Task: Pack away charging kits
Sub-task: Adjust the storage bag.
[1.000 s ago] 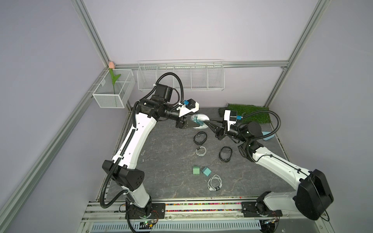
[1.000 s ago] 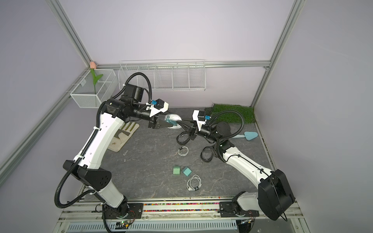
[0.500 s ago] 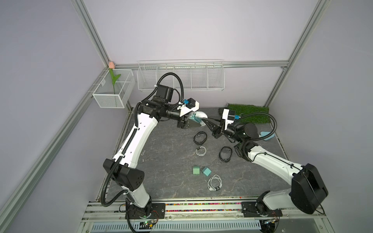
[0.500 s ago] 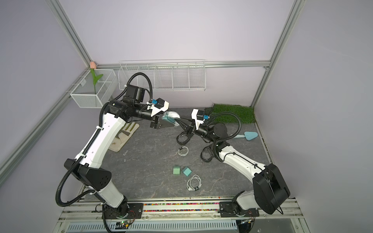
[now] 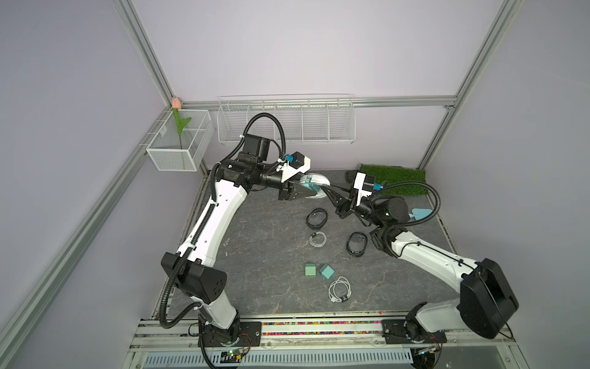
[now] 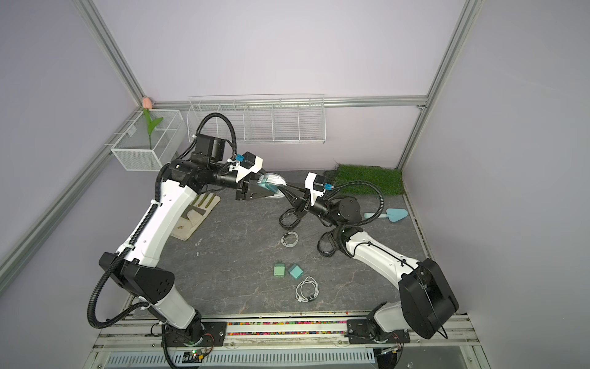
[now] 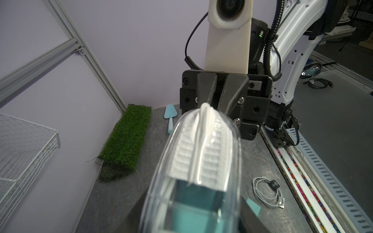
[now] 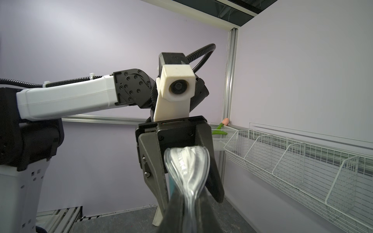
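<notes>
Left wrist view, not right: coiled white cable (image 7: 274,184).

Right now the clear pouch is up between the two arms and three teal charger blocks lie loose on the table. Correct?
Not three. Only two teal charger blocks and lie loose on the table, as both top views show. A third teal block sits inside the clear pouch, seen in the left wrist view. The pouch is up between the two arms, as you say.
</notes>
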Robot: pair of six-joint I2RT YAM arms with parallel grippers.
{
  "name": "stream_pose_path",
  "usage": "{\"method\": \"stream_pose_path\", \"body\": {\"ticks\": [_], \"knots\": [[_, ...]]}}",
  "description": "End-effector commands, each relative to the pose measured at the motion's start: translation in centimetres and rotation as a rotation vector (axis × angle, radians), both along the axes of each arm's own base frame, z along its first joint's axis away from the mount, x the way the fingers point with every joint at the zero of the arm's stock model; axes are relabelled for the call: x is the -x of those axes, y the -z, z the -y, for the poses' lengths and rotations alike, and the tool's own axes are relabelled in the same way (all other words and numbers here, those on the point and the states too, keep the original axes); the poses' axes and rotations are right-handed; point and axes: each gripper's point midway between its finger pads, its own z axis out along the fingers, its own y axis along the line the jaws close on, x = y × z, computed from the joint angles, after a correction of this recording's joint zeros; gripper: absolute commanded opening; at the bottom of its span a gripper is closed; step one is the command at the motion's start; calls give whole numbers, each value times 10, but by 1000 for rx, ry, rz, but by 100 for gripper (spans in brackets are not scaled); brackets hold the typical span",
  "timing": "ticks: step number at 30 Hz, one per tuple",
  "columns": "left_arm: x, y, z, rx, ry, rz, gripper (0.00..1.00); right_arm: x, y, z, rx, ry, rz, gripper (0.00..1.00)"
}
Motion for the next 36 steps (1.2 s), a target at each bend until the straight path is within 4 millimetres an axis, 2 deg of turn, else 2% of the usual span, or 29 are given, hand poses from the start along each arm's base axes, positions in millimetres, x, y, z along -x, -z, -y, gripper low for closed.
{"method": "stream_pose_path", "body": {"ticks": [1, 2, 4, 6, 8, 9, 10, 13, 14, 18, 20, 23, 25, 26, 30, 36], "knots": [[15, -11, -3, 36, 40, 8, 48, -5, -8, -1, -32, 15, 11, 10], [16, -11, -3, 37, 45, 9, 42, -6, -7, -2, -24, 14, 10, 19], [18, -10, -4, 35, 50, 14, 26, -6, -4, -3, -4, 18, 11, 45], [16, -7, -4, 24, 44, 12, 19, -7, -2, 4, 17, 60, 19, 67], [14, -3, -5, 12, 35, 8, 18, -8, -4, 19, 23, 126, 34, 78], [13, -2, -5, 8, 34, 2, 18, -10, 9, 27, 53, 159, 15, 80], [12, -1, -7, 7, 34, 0, 17, -11, 11, 34, 72, 186, 15, 80], [14, -1, -11, 6, 49, -11, 2, -7, 25, 49, 201, 261, 31, 80], [16, -2, -12, 5, 60, -10, 0, -5, 31, 53, 264, 291, 43, 80], [28, -3, -15, -9, 118, -21, 0, 5, 44, 61, 409, 338, 82, 74], [34, -5, -17, -6, 151, -24, 0, 13, 42, 62, 423, 338, 104, 63], [39, -11, -17, 6, 183, -38, 0, 25, 39, 50, 449, 302, 132, 42], [40, -15, -17, 12, 188, -48, 0, 28, 50, 38, 491, 282, 132, 34], [41, -17, -17, 15, 191, -49, 0, 29, 42, 31, 494, 291, 157, 33], [41, -25, -17, 25, 171, -69, 0, 20, 43, 11, 512, 384, 204, 32], [17, -31, -10, 41, 52, -92, 0, 5, 22, 4, 415, 529, 223, 37]]}}
